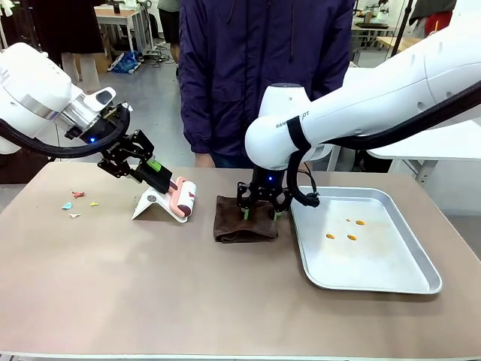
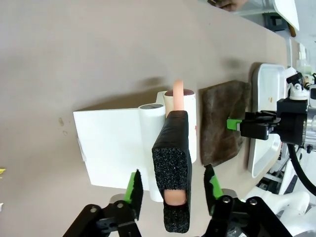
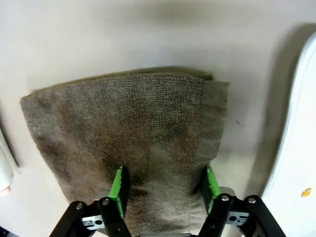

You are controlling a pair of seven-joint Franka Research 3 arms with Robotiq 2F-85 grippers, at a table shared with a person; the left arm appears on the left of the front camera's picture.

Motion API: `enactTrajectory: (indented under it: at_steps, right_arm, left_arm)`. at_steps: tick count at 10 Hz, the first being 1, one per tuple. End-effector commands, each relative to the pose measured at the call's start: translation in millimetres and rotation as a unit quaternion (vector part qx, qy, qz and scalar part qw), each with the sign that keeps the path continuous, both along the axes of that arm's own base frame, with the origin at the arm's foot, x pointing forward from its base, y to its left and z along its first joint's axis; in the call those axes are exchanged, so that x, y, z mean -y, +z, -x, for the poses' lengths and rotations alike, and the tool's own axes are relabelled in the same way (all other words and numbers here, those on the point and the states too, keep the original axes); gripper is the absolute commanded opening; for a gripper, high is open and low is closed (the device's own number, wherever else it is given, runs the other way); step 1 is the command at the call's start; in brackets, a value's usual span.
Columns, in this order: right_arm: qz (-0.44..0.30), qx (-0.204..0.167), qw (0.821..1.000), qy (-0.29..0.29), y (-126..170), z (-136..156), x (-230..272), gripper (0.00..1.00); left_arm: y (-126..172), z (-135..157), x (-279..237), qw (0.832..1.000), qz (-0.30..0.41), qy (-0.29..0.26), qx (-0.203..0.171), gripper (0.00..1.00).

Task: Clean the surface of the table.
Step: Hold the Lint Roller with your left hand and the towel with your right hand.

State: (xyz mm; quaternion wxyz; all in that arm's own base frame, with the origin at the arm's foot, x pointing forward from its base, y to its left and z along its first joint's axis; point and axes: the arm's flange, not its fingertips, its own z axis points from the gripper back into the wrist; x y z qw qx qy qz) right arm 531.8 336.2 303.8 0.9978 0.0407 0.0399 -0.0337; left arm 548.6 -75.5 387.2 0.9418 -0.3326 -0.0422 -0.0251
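The brownish table (image 1: 150, 293) carries a lint roller (image 1: 184, 197) with a white roll, a pink neck and a black foam handle (image 2: 173, 163), lying on a white stand (image 1: 152, 204). My left gripper (image 1: 154, 171) is at that handle. In the left wrist view the left gripper (image 2: 172, 185) straddles the handle, jaws open with a gap on each side. A folded brown cloth (image 1: 244, 224) lies mid-table. My right gripper (image 1: 261, 210) points straight down onto it. In the right wrist view the right gripper (image 3: 165, 187) stands open, green pads (image 3: 120, 190) resting on the cloth (image 3: 128, 118).
Small coloured scraps (image 1: 77, 201) lie on the table at the left. A silver tray (image 1: 406, 278) with a few orange bits (image 1: 351, 237) sits at the right, close beside the cloth. A person in a dark blue jacket (image 1: 263, 75) stands at the far edge.
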Motion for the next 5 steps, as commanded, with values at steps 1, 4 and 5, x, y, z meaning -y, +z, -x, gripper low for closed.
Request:
enactTrajectory:
  at_steps: [1,4,5]
  right_arm:
    - [-0.012,-0.011,1.000,0.011,0.1,-1.2,3.2,0.00]
    - [-0.014,-0.018,1.000,0.009,-1.6,0.3,5.3,0.04]
    - [-0.016,-0.019,1.000,0.011,-2.6,0.7,5.1,0.00]
  left_arm:
    - [-1.0,1.1,-1.3,1.000,0.014,0.020,0.016,0.00]
    - [2.2,3.3,-4.5,0.999,0.019,0.024,0.037,0.00]
    - [2.2,3.5,-4.9,0.999,0.020,0.022,0.038,0.00]
